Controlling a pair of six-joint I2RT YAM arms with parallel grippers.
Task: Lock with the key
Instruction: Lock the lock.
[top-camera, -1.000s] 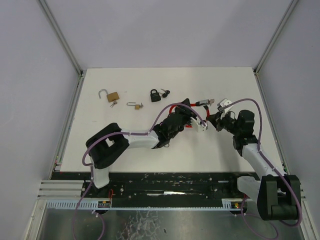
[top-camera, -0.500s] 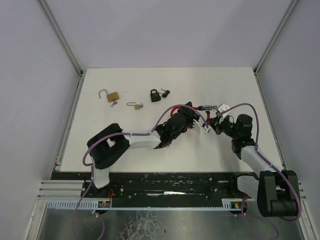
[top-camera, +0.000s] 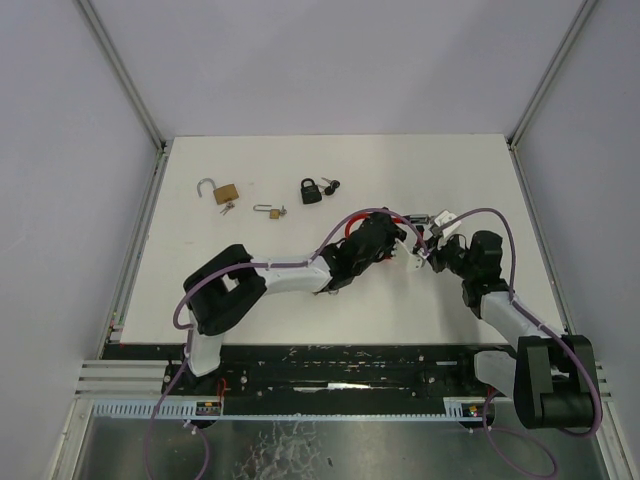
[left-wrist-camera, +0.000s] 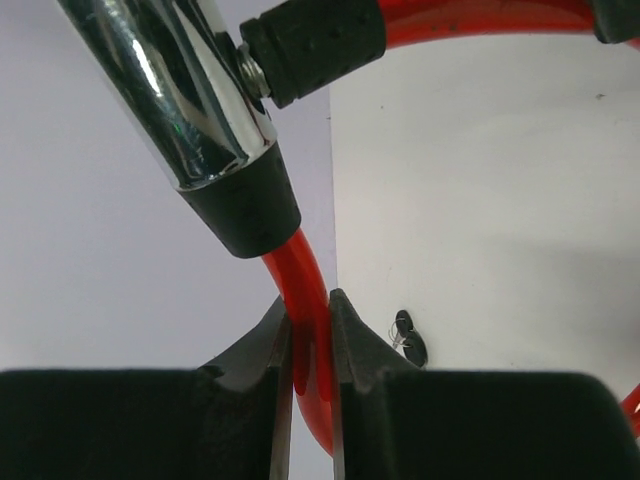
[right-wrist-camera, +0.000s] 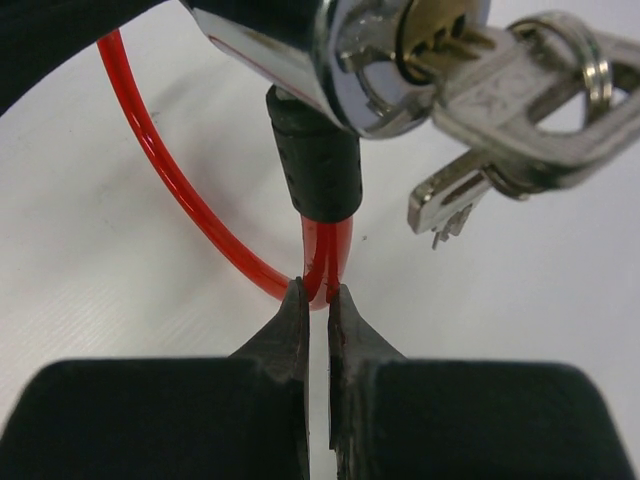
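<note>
Where the two arms meet, just toward 3 o'clock of the tabletop's (top-camera: 250, 290) middle, you have both on the cable lock. Left end effector (left-wrist-camera: 310, 320): jaws nearly closed, pinching the red cable (left-wrist-camera: 300, 265) between the fingertips; from that wrist the cable rises toward 11 o'clock into a black sleeve and the chrome lock cylinder (left-wrist-camera: 190, 90). Right end effector (right-wrist-camera: 318, 300): jaws all but shut, nipping the red cable where its two strands come together under the black sleeve, directly at 6 o'clock of the cylinder. Key (right-wrist-camera: 500, 90): seated in the brass keyway at the cylinder's face, bow pointing to 3 o'clock, on a ring (right-wrist-camera: 590, 60); a spare key (right-wrist-camera: 450, 200) hangs from the same ring, clear of the tabletop. Lock appears lifted; contact with the surface cannot be told. Overhead, lying apart from the arms: an open brass padlock (top-camera: 226, 193) at 10 o'clock, a small brass padlock (top-camera: 270, 211) nearer the middle, a black padlock (top-camera: 311, 190) at 11 o'clock with keys just beside it.
</note>
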